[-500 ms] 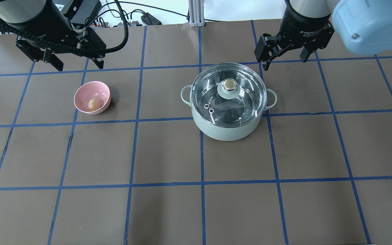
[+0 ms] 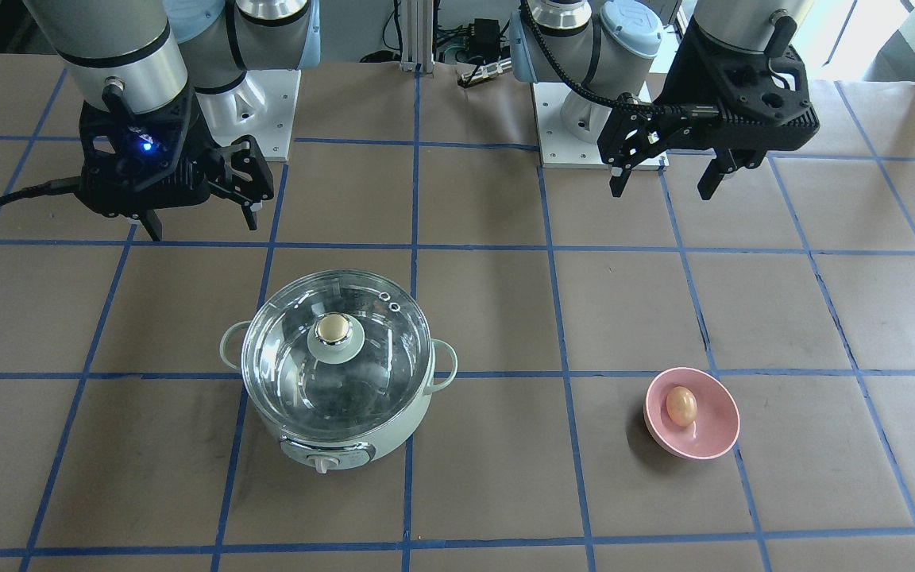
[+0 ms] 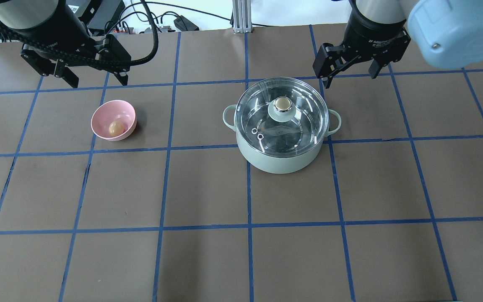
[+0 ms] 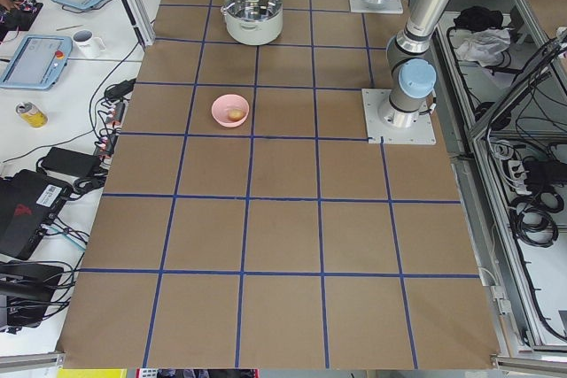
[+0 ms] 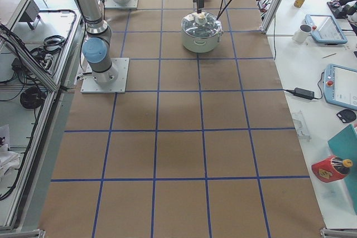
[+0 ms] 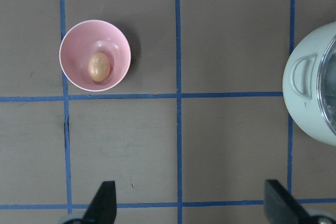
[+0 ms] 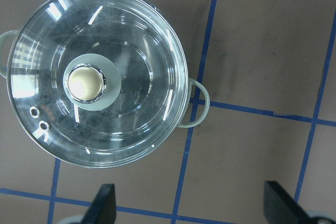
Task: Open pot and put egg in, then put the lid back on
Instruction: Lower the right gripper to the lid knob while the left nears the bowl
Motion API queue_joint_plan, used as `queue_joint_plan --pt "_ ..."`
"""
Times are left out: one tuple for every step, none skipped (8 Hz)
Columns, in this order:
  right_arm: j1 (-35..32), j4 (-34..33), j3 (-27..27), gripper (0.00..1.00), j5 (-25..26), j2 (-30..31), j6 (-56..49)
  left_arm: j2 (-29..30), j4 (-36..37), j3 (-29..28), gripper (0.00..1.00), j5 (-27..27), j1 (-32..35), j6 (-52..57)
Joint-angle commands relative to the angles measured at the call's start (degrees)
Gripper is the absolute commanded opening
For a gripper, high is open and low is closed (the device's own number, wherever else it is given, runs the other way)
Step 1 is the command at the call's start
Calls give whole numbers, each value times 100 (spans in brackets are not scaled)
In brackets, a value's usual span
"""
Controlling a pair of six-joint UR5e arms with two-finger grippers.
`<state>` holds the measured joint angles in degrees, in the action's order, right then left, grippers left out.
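We see the mint-green electric pot standing right of the table's middle. Its glass lid is seated on the rim, with the brass knob at the centre. The tan egg lies in the pink bowl, well apart to the pot's left. Our left gripper hangs near the bowl on the robot's side, jaws spread wide and empty. Our right gripper hovers near the pot's right rim, jaws likewise released, touching nothing
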<state>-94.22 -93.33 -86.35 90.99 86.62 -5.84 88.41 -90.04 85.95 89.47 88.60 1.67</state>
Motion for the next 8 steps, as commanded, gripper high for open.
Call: queue_joint_plan --pt "-9 -1 -5 100 6 12 100 316 424 70 100 9 -80 70" --pt "-26 25 -5 100 -11 -31 188 491 705 88 100 53 -115 131" --pt "-35 -35 -22 100 -98 -83 145 754 795 158 100 149 -202 506" --pt "-79 -540 -23 100 -38 -223 197 1009 1048 263 100 159 -342 614" --pt "-157 -659 -31 100 -81 -329 380 1142 1364 447 100 272 -465 745" --pt "-323 -816 -14 100 -56 -574 826 1222 1689 623 100 395 -580 851" --pt "-377 -1096 -14 100 -38 -768 1083 1327 1805 677 100 431 -737 1096" --pt "-456 -1143 -14 100 -81 -856 1399 1441 1937 677 100 423 -896 1203"
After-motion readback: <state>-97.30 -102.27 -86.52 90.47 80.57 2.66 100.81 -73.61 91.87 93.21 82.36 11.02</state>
